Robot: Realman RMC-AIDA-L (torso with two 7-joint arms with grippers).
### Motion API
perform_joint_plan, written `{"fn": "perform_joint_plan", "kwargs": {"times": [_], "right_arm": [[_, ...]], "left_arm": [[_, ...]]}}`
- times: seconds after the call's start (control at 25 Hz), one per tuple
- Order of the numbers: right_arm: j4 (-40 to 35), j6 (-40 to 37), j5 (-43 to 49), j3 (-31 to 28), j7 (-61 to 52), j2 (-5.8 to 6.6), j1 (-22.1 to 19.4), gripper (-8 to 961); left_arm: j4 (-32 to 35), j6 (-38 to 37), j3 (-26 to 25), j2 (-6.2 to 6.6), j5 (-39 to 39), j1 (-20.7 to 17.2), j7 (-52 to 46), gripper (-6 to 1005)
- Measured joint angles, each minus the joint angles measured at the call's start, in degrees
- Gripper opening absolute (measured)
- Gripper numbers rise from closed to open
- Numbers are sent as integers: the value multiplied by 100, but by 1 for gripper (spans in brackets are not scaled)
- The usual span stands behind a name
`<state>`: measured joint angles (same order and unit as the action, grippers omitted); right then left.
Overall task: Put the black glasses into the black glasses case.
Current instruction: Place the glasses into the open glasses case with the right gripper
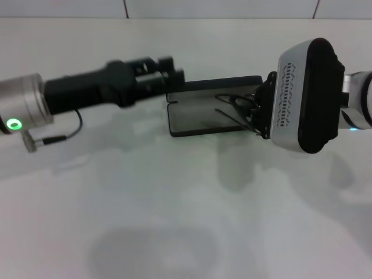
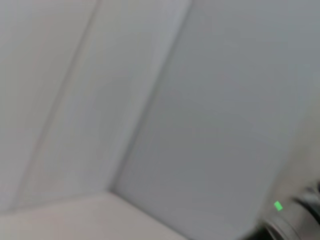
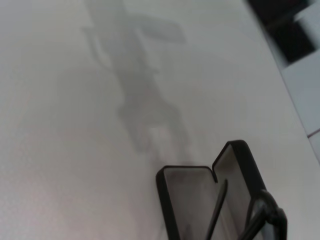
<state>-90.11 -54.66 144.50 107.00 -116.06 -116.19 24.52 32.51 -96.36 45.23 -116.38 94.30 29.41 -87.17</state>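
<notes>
Holding thin black wire-framed glasses over open black rectangular hard case with grey lining, our right gripper grips them at case's right end; how wide its jaws stand we cannot tell. Glasses' long axis runs along tray, temple arms slanting into it. Left gripper hovers at lid's far-left corner; its jaws part open. Right arm nearer
</notes>
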Motion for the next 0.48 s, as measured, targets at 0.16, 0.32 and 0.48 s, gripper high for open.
{"fn": "perform_joint_plan", "kwargs": {"times": [0.16, 0.32, 0.48], "right_arm": [[31, 28, 100, 2, -8, 0, 31, 166], [67, 36, 142, 5, 1, 0, 127, 168], [146, 72, 360, 75, -2, 0, 285, 169]], "left_arm": [[-20, 94, -922, -54, -13, -46, 43, 606], [-69, 489, -1667, -198, -13, -96, 233, 607], [-164, 1054, -1894, -277, -54, -99, 516, 607]]}}
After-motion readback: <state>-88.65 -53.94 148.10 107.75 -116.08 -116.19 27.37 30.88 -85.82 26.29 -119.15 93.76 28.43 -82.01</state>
